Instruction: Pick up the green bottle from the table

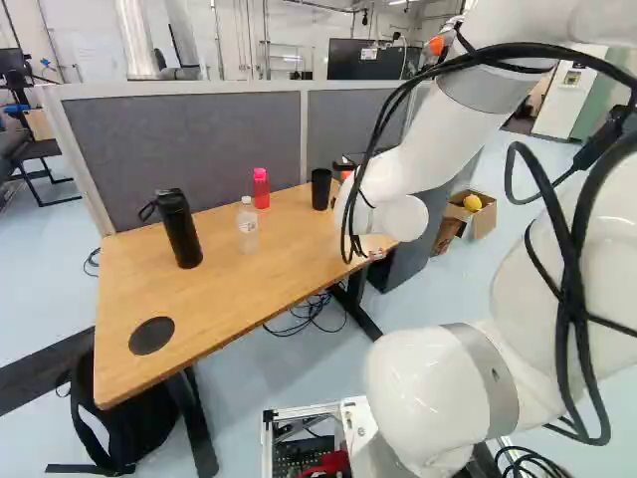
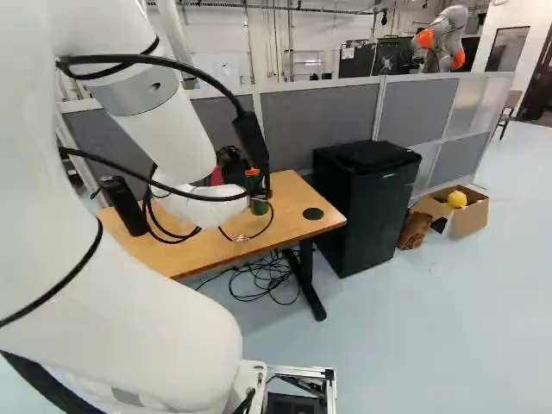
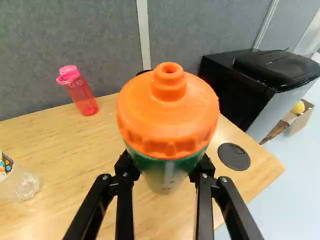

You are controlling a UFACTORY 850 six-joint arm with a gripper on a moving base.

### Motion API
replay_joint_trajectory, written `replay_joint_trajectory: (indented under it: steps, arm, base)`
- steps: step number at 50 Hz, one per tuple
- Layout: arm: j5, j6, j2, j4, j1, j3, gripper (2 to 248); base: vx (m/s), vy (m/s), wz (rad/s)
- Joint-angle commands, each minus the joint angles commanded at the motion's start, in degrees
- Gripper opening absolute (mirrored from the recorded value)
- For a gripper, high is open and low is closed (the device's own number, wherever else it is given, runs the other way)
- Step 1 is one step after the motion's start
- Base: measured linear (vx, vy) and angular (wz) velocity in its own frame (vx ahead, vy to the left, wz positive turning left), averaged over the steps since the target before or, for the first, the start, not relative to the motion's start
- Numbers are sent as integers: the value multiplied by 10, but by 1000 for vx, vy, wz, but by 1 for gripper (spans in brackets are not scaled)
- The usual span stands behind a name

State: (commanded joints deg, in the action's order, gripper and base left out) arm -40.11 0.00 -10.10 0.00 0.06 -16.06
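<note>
Pink bottle (image 3: 82, 96) and clear bottle (image 3: 21, 184) stand near the green bottle (image 3: 167, 162), clasped in jaws spread bottle-wide.

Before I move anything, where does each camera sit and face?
Left base view: base, left behind the arm, facing ahead and down over the table; arm fills the right.
Right base view: base, right behind the arm, facing likewise; arm fills the left.
Wrist view: arm's end, looking along two fingers gripping the green bottle.
Right base and wrist views share that bottle.
</note>
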Motion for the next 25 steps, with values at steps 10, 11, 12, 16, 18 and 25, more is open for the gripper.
replay_joint_trajectory:
  steps: [10, 11, 12, 16, 18, 25]
  arm:
    - [-27, 0, -16, 0, 0, 30, 112]
    - [-30, 0, -18, 0, 0, 33, 112]
    - [-32, 0, -19, 0, 0, 36, 112]
    - [-43, 0, -26, 0, 0, 48, 112]
    - [-48, 0, -29, 0, 0, 54, 112]
    - [-64, 0, -38, 0, 0, 71, 112]
  base:
    - [0, 0, 0]
    - [0, 0, 0]
    - [0, 0, 0]
    - [0, 0, 0]
    - [0, 0, 0]
    - [0, 0, 0]
